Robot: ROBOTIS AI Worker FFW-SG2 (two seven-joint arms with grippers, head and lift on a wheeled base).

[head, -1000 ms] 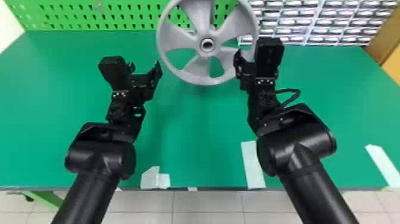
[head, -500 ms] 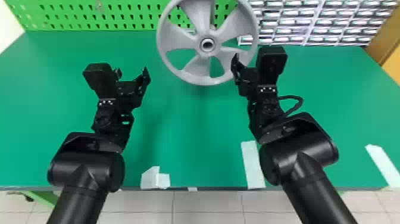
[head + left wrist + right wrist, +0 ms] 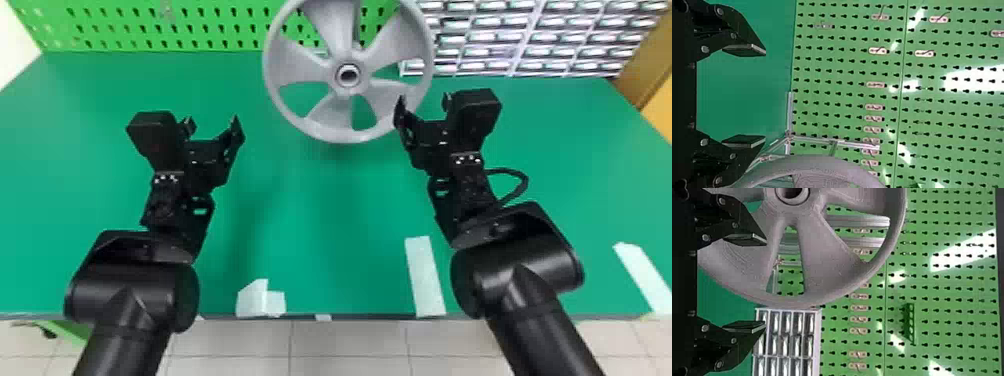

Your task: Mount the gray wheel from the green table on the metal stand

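Stretching along the back from the left, the green pegboard (image 3: 115, 30) stands upright behind the green counter (image 3: 75, 100). Over the counter's left part is the left gripper (image 3: 211, 123), its jaws released and well apart, both pads (image 3: 746, 49) visible in the left wrist view. That view also has small hooks (image 3: 877, 51) fixed to the pegboard. To the right of the left arm, pale tape pieces (image 3: 251, 300) lie at the counter's front edge, above the tiled floor (image 3: 350, 345).

Next comes the gray wheel (image 3: 325, 125), upright towards the back of the counter, its hub (image 3: 348, 76) facing the robot. Metal bars of the stand (image 3: 875, 221) show through the gaps between its spokes in the right wrist view; whether the hub is seated on the stand cannot be told.

Right of the wheel's middle, the right gripper (image 3: 423, 100) has its jaws released and spread too. The inner jaw overlaps the rim in the head view; contact cannot be judged. A strip of tape (image 3: 425, 277) lies left of the right arm, and a cable (image 3: 522, 182) loops out on its other side. Behind are small drawers (image 3: 500, 37); another strip (image 3: 645, 277) lies farthest right.
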